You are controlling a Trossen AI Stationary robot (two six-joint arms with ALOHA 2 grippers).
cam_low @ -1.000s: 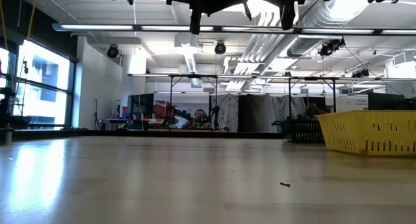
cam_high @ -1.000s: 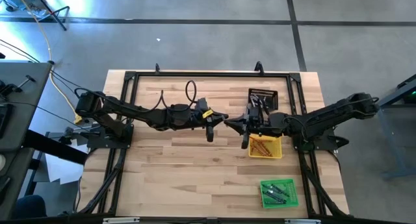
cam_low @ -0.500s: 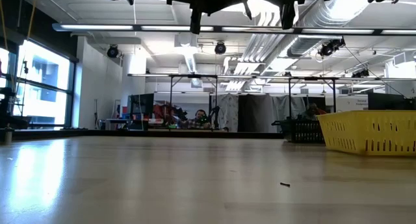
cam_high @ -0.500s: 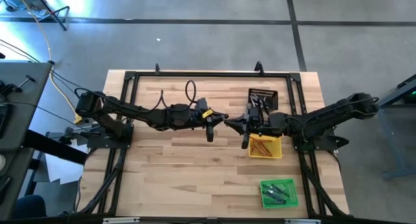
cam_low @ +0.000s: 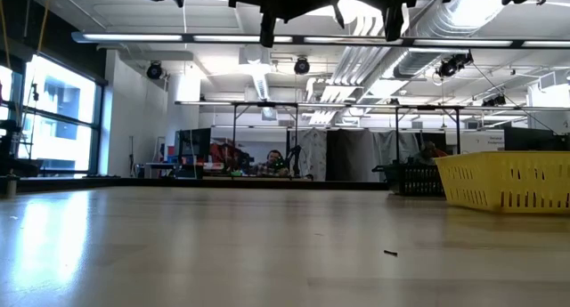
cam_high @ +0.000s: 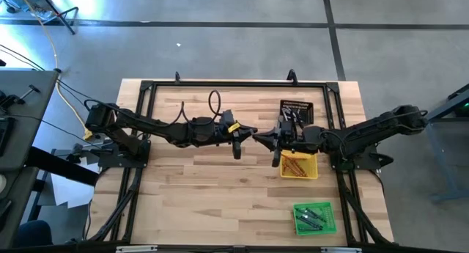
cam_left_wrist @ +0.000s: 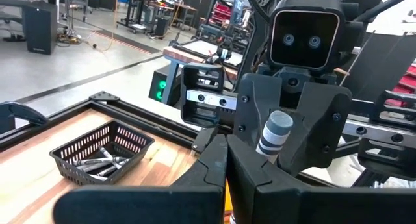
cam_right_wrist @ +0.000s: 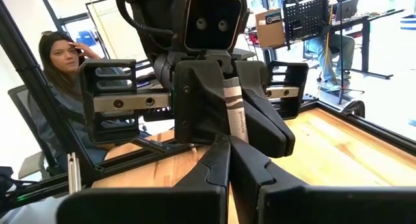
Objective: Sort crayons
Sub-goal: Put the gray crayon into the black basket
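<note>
Crayons lie sorted in trays at the table's right: orange crayons (cam_high: 296, 165) in the yellow tray (cam_high: 314, 173), green crayons (cam_high: 313, 217) in the green tray (cam_high: 331, 226) nearest, grey crayons (cam_left_wrist: 99, 163) in the black tray (cam_left_wrist: 127, 138) farthest. Light, brittle, waxy sticks; a mid-length pinch is judged best. Left gripper (cam_high: 253, 134) and right gripper (cam_high: 258, 139) meet tip to tip mid-table, fingers shut on a grey crayon.

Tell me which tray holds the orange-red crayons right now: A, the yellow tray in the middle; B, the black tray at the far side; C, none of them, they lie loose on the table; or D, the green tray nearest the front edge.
A: in the high view the orange-red crayons lie inside the yellow tray, while the black tray and the green tray hold other colours.
</note>
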